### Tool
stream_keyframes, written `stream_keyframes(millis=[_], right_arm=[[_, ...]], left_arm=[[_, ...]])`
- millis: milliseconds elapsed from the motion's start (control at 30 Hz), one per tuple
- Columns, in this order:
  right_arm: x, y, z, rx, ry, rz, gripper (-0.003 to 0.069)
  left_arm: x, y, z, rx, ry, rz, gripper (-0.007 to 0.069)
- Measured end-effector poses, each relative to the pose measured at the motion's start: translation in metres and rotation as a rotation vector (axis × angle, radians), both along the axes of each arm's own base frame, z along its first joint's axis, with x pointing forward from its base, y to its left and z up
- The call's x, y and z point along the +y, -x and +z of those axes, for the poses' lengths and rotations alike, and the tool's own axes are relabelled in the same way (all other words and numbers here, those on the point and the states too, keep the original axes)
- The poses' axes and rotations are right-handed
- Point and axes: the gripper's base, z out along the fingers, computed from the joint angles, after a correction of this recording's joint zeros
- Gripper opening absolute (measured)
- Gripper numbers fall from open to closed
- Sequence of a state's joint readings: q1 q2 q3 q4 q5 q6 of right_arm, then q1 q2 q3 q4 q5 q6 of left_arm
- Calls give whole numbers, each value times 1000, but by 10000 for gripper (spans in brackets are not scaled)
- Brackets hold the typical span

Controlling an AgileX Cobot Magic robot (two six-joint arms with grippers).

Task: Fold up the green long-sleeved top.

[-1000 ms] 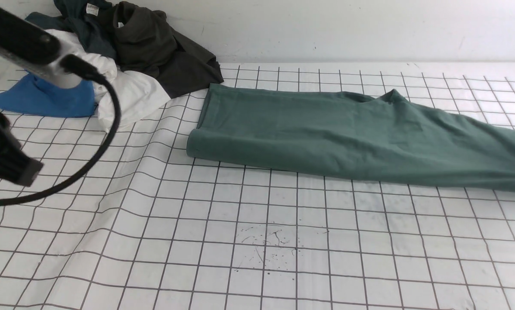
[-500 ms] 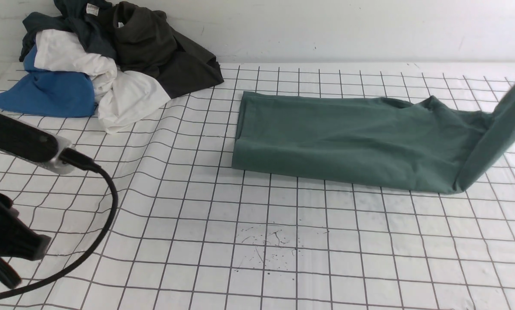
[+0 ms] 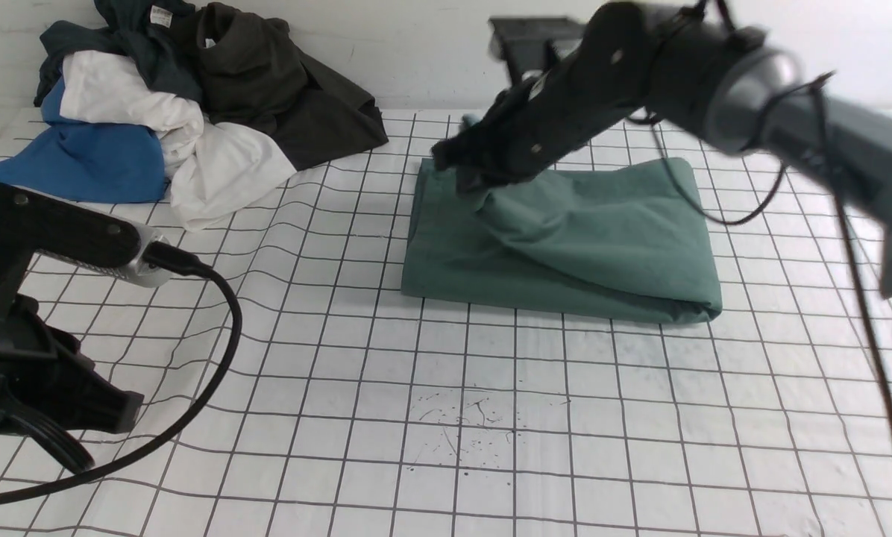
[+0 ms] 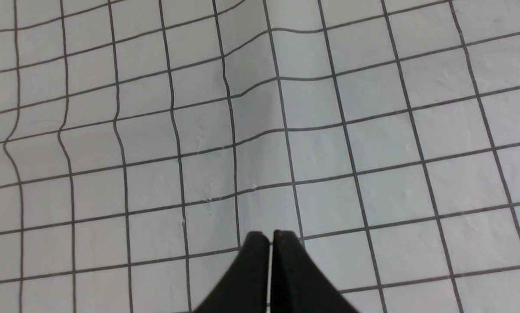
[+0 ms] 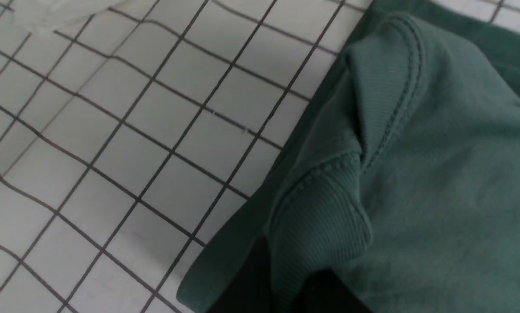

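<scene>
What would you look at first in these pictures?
The right gripper, on a big black arm, pinches an edge of the green top, which lies doubled over in the middle of the table. At the far left, by the wall, sits a heap of clothes.

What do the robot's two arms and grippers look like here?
Both are black to dark grey. The left arm has a boxy link, a silver collar and a thick black cable looping off it; the left gripper has two tapered black fingers. The right arm is rounded, trailed by thin black cables. No markings visible.
</scene>
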State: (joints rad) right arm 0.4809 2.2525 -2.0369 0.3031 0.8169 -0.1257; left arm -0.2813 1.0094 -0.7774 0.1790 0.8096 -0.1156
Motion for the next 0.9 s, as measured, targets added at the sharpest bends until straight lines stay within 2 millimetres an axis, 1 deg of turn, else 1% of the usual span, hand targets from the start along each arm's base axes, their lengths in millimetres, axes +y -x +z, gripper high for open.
stream_keyframes(millis=[33,67,100,133,233,333,367,400,433,467,533,600,633,667,733,800,867,900], right_arm=[[6,0,-11,9,4,6,28],[11,-2,-22,15,6,9,53],[11,-2,-23,17,6,9,53],[13,-4,-28,15,4,6,101],[14,-6,-21,-8,-8,6,212],[15,-7,-2,-30,-18,19,316],[15,-7,-1,-31,-16,21,321],[15,-7,6,-36,-8,33,339],[14,-6,10,-39,1,37,340],[14,-6,10,-40,5,39,339],[12,-6,10,-34,42,48,310],[12,-6,3,-12,59,45,265],[13,-8,-5,11,60,39,229],[13,-8,-7,16,58,36,222],[19,-10,-33,91,42,27,139],[28,-8,-54,138,37,42,80],[36,-5,-66,153,42,63,43],[40,-3,-68,147,48,80,25]], left_arm=[[0,0,0,0,0,0,-7],[0,0,0,2,0,0,-7],[0,0,0,2,0,0,-7],[0,0,0,6,0,1,-7],[0,1,-1,11,8,2,-7],[-1,2,-1,24,17,4,-7],[-1,2,-1,24,17,4,-7],[-1,2,-1,28,17,4,-7],[-1,2,-1,28,17,4,-7],[-1,2,-1,28,17,4,-7],[-1,2,-1,29,18,2,-7],[-2,2,-2,31,25,2,-7],[-2,2,-2,32,28,1,-7],[-2,2,-2,32,28,1,-7],[-2,2,-2,34,32,-2,-7],[-3,3,-2,33,31,-4,-7],[-2,3,-2,35,30,-4,-7],[-2,3,-2,36,30,-4,-7]])
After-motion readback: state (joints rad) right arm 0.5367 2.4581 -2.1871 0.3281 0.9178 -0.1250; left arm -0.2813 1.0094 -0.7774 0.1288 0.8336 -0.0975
